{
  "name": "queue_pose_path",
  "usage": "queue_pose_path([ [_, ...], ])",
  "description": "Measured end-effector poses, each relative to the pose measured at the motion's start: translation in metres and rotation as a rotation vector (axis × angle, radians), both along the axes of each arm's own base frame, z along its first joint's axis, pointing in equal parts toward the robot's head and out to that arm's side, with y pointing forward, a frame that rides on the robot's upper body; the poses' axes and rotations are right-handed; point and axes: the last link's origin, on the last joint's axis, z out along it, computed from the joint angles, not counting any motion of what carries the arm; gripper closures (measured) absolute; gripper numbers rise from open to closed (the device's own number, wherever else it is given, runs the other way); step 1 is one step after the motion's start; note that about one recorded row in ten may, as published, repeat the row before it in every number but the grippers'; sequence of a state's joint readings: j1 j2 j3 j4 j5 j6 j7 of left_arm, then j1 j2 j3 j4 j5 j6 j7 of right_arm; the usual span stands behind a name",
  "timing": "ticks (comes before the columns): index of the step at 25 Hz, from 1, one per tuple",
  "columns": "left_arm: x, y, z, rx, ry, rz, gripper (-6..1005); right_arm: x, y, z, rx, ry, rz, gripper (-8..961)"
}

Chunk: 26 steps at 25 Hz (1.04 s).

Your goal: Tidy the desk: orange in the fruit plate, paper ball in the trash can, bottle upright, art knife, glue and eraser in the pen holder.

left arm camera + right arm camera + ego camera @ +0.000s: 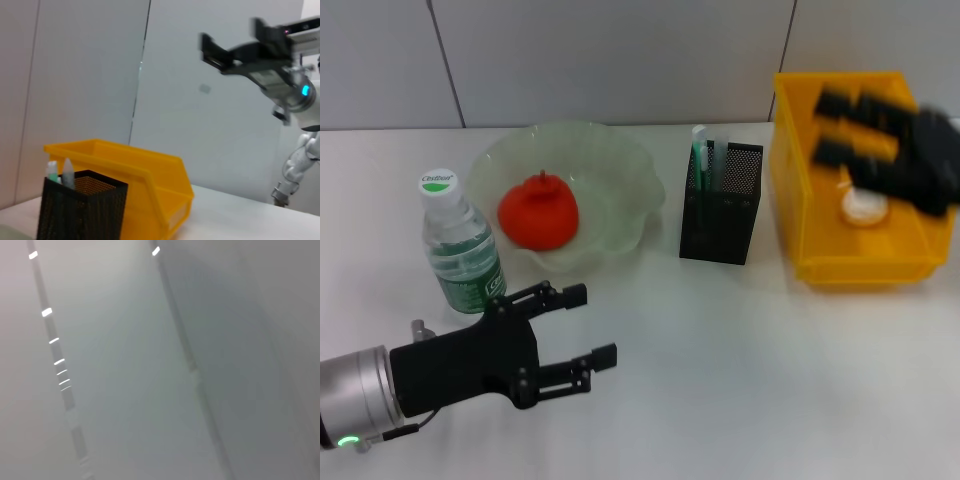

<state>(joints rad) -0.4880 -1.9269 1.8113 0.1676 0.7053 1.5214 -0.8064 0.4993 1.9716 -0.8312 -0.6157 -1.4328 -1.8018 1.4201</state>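
The orange [540, 212] lies in the pale green fruit plate [620, 165]. The bottle [460, 245] stands upright beside the plate. My left gripper [590, 325] hovers open and empty near the table's front, just in front of the bottle. The black mesh pen holder [722, 200] [82, 212] holds the mint-green glue [698, 150] [52, 171] and a grey pointed tip [67, 172] that looks like the art knife. The paper ball [863, 207] rests in the yellow trash can [800, 190] [150, 185]. My right gripper [833, 125] [232, 37] hangs open and empty above the can. The eraser is out of view.
A grey panelled wall runs behind the white table [740, 380]. The trash can stands at the far right, close beside the pen holder. The right wrist view shows only wall.
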Motion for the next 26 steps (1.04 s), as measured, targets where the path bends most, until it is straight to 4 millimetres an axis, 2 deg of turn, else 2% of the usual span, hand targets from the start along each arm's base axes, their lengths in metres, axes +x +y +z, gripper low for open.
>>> queue_pose_path([
  [3, 0.002, -0.001, -0.003, -0.034, 0.014, -0.018, 181, 0.014, -0.013, -0.011, -0.072, -0.084, -0.003, 212],
  [7, 0.003, -0.003, -0.003, -0.089, 0.028, -0.032, 181, 0.029, -0.023, -0.036, -0.142, -0.215, -0.013, 212],
  [14, 0.0, -0.006, 0.0, -0.141, 0.054, -0.038, 181, 0.043, -0.032, -0.079, -0.185, -0.381, 0.0, 212],
  [18, -0.003, -0.006, 0.003, -0.145, 0.064, -0.03, 181, 0.042, -0.033, -0.087, -0.179, -0.398, 0.014, 212],
  [26, -0.007, -0.004, 0.008, -0.128, 0.07, -0.024, 181, 0.04, -0.033, -0.089, -0.179, -0.394, 0.02, 212],
])
